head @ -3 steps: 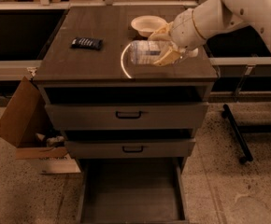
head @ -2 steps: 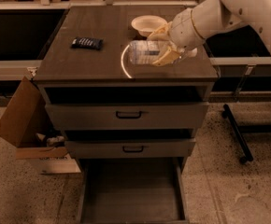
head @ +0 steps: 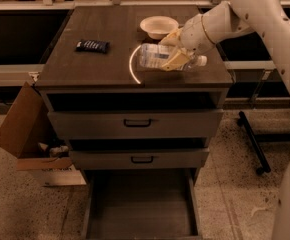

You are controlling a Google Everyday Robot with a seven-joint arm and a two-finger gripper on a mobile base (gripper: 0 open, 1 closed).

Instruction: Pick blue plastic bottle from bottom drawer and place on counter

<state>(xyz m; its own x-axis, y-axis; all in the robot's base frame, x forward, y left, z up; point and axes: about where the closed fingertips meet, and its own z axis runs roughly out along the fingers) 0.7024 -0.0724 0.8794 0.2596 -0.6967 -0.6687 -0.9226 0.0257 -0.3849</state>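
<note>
Centre of view: grey-brown cabinet (head: 135, 126) with three drawers. Reaching in from upper right: white robot arm (head: 265, 19), bent down over the cabinet's right side. On top of the cabinet: dark wood-grain square tabletop (head: 95, 69). Lowest and deepest: bottom drawer (head: 141, 204), pulled out, plain flat dark floor showing. Above it, two shallower drawers with black handles, a dark gap over each. On the floor just beside the cabinet's left side: open brown cardboard box (head: 20, 129).

Over the right front part of the tabletop: gripper (head: 167, 54). Jaws clenched across a small clear blue plastic bottle (head: 150, 55) with pale bluish-grey label, one pale yellow finger (head: 177, 61) on the front side, the other on the rear side. Bottle lying sideways, white cap (head: 201, 61) pointing right, base towards the left. Cannot tell whether resting on the tabletop or held just above it.

Just behind the gripper: shallow cream round bowl (head: 158, 25). On the left half, well apart from the bottle: dark flat rectangular snack packet (head: 92, 45). Near front centre, beside the bottle's base: thin bright curved arc (head: 131, 66).
</note>
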